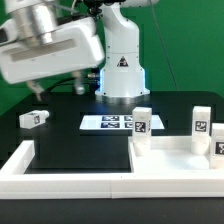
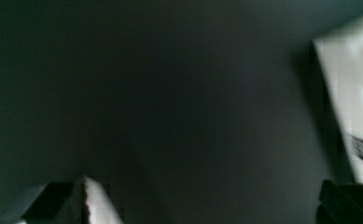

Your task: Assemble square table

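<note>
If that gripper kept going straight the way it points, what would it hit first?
Likely the bare black table; nothing shows between it and the open gripper, though depth is unclear.

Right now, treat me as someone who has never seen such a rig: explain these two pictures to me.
The white machine is a robot arm standing on a black table. One picture comes from a camera off to the side. The other, dark and blurry, comes from a camera on the arm's wrist, looking past its pincer. The pincer is open and holds nothing. On the table lie a flat marker board, a small tagged lying leg block, three upright leg blocks and a low white border wall.
</note>
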`<state>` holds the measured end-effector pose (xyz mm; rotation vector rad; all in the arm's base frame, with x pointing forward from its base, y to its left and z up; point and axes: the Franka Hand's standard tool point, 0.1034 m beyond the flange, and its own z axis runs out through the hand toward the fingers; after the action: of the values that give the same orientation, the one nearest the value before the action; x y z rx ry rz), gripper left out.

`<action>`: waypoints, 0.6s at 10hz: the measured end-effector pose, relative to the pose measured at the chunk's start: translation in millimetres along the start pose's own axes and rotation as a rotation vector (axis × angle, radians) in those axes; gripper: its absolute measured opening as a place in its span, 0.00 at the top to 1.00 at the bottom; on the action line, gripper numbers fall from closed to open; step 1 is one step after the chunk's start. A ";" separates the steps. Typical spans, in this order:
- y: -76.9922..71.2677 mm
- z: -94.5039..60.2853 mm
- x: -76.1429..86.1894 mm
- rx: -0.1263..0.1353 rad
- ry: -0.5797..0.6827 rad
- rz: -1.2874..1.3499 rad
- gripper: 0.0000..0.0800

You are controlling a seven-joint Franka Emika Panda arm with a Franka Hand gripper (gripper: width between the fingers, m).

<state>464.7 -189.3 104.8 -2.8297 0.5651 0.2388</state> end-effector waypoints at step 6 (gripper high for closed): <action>41.0 6.6 -16.4 0.036 -0.430 0.016 0.19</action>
<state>432.8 -218.3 93.4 -2.6204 0.4873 0.8042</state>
